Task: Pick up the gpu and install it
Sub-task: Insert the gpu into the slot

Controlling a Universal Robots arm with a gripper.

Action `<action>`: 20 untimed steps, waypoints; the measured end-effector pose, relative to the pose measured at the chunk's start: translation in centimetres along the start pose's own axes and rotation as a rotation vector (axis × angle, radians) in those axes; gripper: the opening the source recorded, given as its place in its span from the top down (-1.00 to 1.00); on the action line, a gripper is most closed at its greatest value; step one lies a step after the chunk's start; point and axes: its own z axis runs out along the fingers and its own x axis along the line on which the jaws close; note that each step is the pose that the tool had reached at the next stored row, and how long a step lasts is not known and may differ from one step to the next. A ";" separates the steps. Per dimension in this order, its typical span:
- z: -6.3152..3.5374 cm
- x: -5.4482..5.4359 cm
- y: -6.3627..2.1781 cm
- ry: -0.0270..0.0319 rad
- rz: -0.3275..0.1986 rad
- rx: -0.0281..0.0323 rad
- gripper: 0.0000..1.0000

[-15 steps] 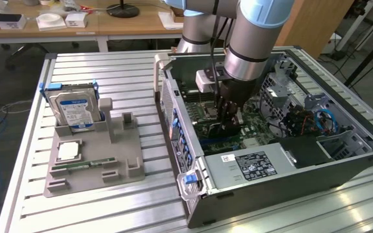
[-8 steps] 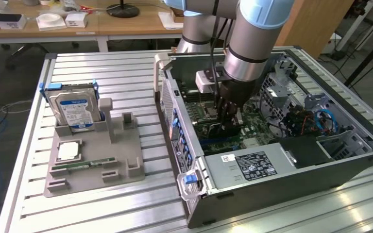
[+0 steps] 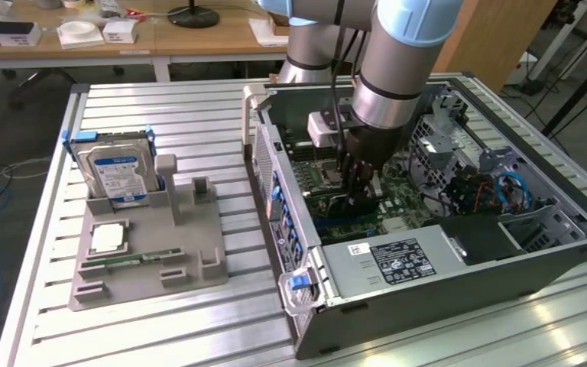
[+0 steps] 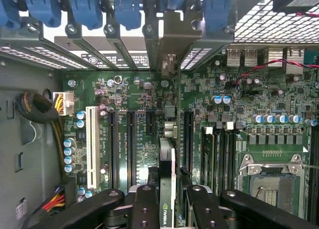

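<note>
Gripper (image 4: pixel 167 209), jaws part-closed edge-on around the gpu (image 4: pixel 167 179), holds it upright inside the case (image 3: pixel 538 252); its long axis runs forward from the jaws, parallel to the slots (image 4: pixel 131 144) beneath.

An open grey metal computer tower case (image 3: pixel 538 252) lies on a slatted aluminium table (image 3: pixel 171 329), its green motherboard (image 4: pixel 149 97) bearing a white expansion slot (image 4: pixel 91 147) and an empty silver processor socket (image 4: pixel 271 181). At the case's nine o'clock in the exterior view, a grey plastic parts holder (image 3: pixel 176 264) carries an upright blue-and-white-labelled hard drive (image 3: pixel 118 174), a square silver processor chip (image 3: pixel 108 238) and a narrow green memory stick (image 3: pixel 131 261).
</note>
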 end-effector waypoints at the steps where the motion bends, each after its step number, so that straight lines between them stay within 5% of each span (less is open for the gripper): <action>1: 0.03 0.0 0.00 0.0003 0.000 0.0000 0.47; 20: 0.14 0.0 -0.21 -0.0004 0.000 0.0009 0.47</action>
